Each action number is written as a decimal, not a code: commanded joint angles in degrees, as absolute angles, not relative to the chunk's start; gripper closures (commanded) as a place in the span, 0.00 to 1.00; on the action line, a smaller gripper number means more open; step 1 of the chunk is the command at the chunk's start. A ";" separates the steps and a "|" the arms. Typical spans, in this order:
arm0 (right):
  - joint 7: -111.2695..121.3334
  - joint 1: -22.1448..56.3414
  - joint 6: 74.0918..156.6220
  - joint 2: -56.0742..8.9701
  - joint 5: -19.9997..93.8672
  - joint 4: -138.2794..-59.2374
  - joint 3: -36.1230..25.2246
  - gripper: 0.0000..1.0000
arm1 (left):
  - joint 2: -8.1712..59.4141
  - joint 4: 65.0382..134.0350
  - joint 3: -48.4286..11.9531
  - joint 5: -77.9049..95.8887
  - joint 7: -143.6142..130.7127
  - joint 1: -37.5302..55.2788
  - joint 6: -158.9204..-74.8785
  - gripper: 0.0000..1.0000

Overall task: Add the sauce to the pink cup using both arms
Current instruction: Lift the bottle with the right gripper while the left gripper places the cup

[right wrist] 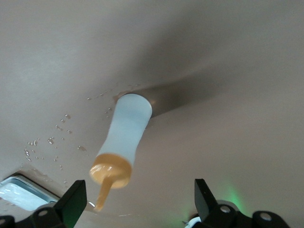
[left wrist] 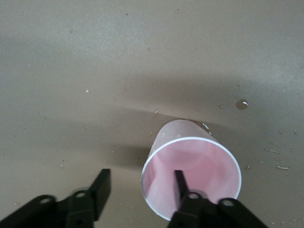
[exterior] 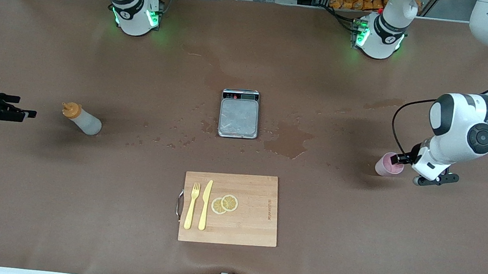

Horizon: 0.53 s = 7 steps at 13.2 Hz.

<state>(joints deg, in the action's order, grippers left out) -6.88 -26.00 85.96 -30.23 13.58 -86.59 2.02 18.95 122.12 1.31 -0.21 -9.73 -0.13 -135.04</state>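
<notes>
the pick-up step: left pincer (left wrist: 138, 188) straddles the rim of the small pale-pink tapered cup (left wrist: 192, 168) near the left arm's tabletop edge, partly closed, not yet gripping; right pincer (right wrist: 137, 199), wide open and empty, next must close on the whitish orange-capped squeeze bottle (right wrist: 122, 142) near the right arm's edge

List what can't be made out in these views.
- Scale display: too small to read, front view.
- Cutting board print: too small, front view.
- Left tool at the pink cup: mostly hidden by its own wrist, front view; cut by the edge, left wrist view.
- Sauce bottle fill level: cloudy wall, right wrist view.
</notes>
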 commanded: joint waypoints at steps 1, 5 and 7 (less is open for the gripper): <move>-9.57 -29.70 84.82 -36.37 20.54 -83.93 2.99 0.00 | 19.77 121.12 0.97 -1.14 -9.67 -0.53 -135.53 1.00; -23.52 -28.57 85.08 -41.56 28.18 -84.02 3.08 0.00 | 18.03 119.27 0.09 -0.79 -9.84 0.09 -134.83 1.00; -28.46 -27.87 85.17 -43.50 29.00 -84.02 3.08 0.00 | 15.66 118.31 -3.93 -0.53 -10.89 0.09 -134.56 1.00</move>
<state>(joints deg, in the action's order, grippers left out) -23.23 -28.31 85.97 -40.97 27.19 -86.01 2.83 18.65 118.98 -0.83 -0.20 -9.73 -0.02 -135.14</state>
